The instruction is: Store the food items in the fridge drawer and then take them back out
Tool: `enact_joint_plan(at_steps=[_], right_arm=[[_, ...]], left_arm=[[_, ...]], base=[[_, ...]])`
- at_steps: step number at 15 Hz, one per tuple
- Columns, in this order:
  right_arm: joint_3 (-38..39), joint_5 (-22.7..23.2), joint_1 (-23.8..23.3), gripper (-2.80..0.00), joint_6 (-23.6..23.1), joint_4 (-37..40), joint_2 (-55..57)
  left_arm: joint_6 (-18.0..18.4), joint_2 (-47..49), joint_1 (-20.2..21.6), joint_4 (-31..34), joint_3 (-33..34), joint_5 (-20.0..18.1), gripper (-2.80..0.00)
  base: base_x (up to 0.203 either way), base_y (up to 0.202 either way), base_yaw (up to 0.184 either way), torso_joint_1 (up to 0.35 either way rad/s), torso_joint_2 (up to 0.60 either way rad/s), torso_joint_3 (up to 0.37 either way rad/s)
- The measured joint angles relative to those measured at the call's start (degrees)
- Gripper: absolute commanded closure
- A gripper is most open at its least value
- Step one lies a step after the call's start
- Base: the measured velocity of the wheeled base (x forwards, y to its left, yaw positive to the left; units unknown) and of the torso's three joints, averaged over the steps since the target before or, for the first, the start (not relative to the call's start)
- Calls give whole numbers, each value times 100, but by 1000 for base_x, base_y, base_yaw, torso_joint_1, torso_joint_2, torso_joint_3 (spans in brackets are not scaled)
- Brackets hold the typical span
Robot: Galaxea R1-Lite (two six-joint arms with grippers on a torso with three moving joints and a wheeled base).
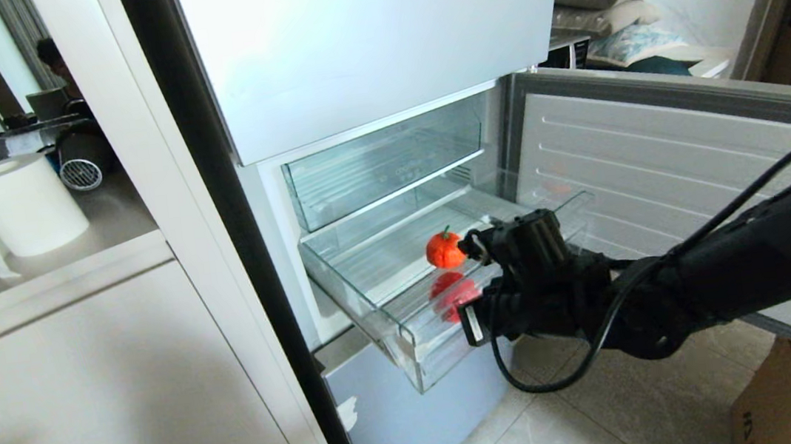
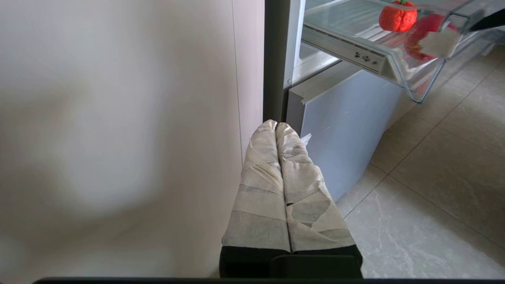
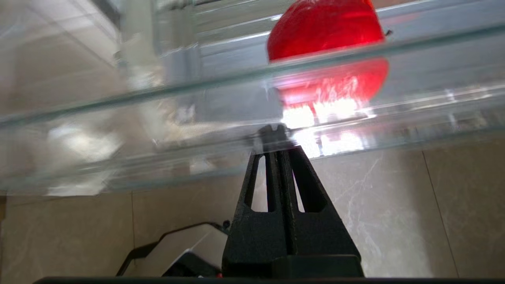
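The right gripper [image 3: 272, 136] is clenched on nothing, its tips pressed to the front lip of the pulled-out fridge drawer [image 1: 375, 306]. Inside the drawer, an orange and a red food item [image 1: 444, 249] are seen. The left gripper [image 2: 276, 128] is kept closed, beside the fridge.

2 fruits [image 1: 444, 248], 2 drawers [image 1: 375, 306]
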Motion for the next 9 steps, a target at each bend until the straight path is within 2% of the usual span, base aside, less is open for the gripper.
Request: enact_joint_plan(at_steps=[4,9], right_arm=[[-1205,-3,-271,0,-37,-330,1062],[-3142,-44,-472,0,-58,-1632,2675]], left_arm=[[-2,0,0,0,0,0,0],[1,0,-1,0,0,0,0]], base=[[0,0,0,0,0,0],[0,0,0,0,0,0]])
